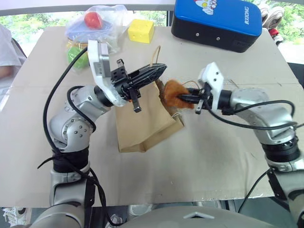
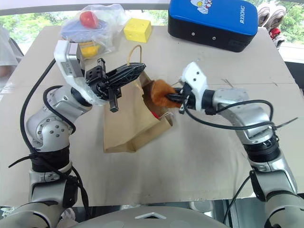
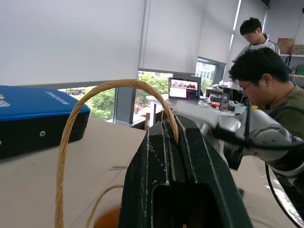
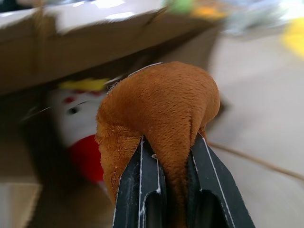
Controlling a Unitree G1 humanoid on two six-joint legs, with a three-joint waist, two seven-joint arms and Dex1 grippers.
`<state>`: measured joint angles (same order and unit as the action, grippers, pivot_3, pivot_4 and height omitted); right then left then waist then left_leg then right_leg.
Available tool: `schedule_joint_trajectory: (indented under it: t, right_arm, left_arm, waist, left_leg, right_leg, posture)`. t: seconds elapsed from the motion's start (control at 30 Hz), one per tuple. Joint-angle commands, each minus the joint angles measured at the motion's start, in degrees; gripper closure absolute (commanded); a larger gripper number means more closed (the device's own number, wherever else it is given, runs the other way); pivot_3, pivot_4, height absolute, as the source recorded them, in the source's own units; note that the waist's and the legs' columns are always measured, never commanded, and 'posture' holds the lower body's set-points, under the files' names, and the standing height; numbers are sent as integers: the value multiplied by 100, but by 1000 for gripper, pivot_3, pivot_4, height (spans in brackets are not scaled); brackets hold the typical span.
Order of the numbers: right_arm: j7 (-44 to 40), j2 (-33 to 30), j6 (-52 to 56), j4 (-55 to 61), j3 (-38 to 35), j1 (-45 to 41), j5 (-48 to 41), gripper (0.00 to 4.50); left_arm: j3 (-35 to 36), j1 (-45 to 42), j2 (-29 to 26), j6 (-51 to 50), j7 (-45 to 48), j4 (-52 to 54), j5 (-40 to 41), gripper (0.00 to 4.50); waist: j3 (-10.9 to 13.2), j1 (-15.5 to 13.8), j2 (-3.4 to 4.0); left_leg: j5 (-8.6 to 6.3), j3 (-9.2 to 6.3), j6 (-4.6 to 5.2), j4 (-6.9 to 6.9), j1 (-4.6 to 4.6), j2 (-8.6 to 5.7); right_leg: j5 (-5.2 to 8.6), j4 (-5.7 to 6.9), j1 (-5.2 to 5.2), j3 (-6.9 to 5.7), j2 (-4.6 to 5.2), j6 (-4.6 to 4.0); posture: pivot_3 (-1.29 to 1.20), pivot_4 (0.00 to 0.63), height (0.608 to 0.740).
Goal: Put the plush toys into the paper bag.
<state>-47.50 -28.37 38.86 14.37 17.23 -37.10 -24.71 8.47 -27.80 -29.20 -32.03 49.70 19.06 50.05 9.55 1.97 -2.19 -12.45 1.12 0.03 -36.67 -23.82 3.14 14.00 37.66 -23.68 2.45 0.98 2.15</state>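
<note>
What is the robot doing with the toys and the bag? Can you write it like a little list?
left gripper: shut on the handle, holding the paper bag open
right gripper: shut on the orange-brown plush, at the bag's mouth
white mouse toy: already inside the bag
bag: lying on the table
not for the bag: yellow block, wrapped toys
behind: blue case

The paper bag point(image 2: 128, 126) lies on the bench point(image 2: 209, 171), its mouth facing the right tool point(image 2: 172, 99). The orange-brown plush point(image 2: 159, 93) in that tool fills the opening, with the white mouse point(image 4: 71, 123) already lying inside. Wide bare bench lies nearer and rightward.
</note>
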Motion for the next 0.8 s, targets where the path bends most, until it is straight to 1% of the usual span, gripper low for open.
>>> schedule_joint_trajectory:
  t: [0.03, 0.1, 0.23, 0.27, 0.3, 0.33, 0.53, 0.63, 0.73, 0.8]
  right_arm:
    - [-729, 255, -548, -192, 587, -471, 239, 4456]
    - [-1032, 587, -864, -621, 928, -741, 419, 4456]
    - [-1440, 1044, -1407, -1435, 1232, -1057, 736, 4456]
    - [-1563, 1155, -1517, -1601, 1264, -1083, 747, 4121]
    - [-1670, 1220, -1601, -1705, 1289, -1078, 760, 3696]
    - [-1772, 1266, -1706, -1802, 1331, -1054, 801, 3403]
    - [-2026, 1284, -2008, -1930, 1238, -887, 946, 236]
    - [-1961, 1123, -2061, -1874, 1064, -787, 1016, 236]
    - [-1704, 912, -1997, -1677, 771, -671, 1088, 236]
    - [-1656, 684, -1843, -1378, 562, -552, 1029, 236]
  left_arm:
    - [70, 76, -23, 123, -10, 287, 20, 4500]
    - [35, 144, -1, 139, -28, 361, 0, 4500]
    - [2, 282, 8, 153, -45, 473, -20, 4500]
    - [-2, 330, 10, 154, -54, 512, -18, 4500]
    - [-2, 370, 17, 148, -76, 553, -9, 4500]
    - [3, 415, 18, 148, -94, 588, 1, 4500]
    - [68, 604, 8, 133, -221, 753, 76, 4500]
    - [96, 671, -15, 124, -250, 805, 99, 4500]
    - [134, 711, -58, 124, -249, 805, 108, 4500]
    - [152, 739, -82, 143, -229, 782, 95, 4500]
  waist:
    - [0, 33, 0]
    - [0, 44, 0]
    - [0, 19, 0]
    - [0, 3, 0]
    - [0, -9, 0]
    - [0, -20, 0]
    - [0, -24, 0]
    - [0, -23, 0]
    - [0, -29, 0]
    - [0, -33, 0]
  left_leg:
    - [0, -1, 0, 0, 1, 1]
    - [0, -1, 0, 0, 5, 3]
    - [0, -3, -1, -1, 3, 4]
    - [0, -2, -1, -2, 1, 3]
    - [0, -3, -1, -4, 0, 2]
    - [0, -2, -1, -5, -1, 2]
    - [0, -3, -1, -8, -2, 2]
    - [0, -3, -1, -8, 0, 2]
    - [0, -2, -1, -9, 0, 2]
    - [0, -2, -1, -9, -1, 2]
  right_leg:
    - [0, 1, 0, 0, -1, 0]
    - [0, 4, 0, 1, -3, -1]
    - [0, 6, 0, -3, -2, -2]
    - [0, 6, 0, -3, 0, -1]
    - [0, 4, 0, -5, 2, -1]
    - [0, 4, 1, -5, 3, -1]
    - [-1, 7, 0, -7, 3, -1]
    - [-1, 10, 0, -6, 3, -2]
    - [-1, 10, 0, -6, 3, -2]
    - [-1, 10, 0, -5, 3, -2]
  posture:
    - [0, 150, 740]
    - [0, 150, 740]
    - [0, 150, 740]
    - [0, 150, 740]
    - [0, 150, 740]
    - [0, 150, 740]
    - [0, 150, 740]
    - [0, 150, 740]
    - [0, 150, 740]
    - [0, 150, 740]
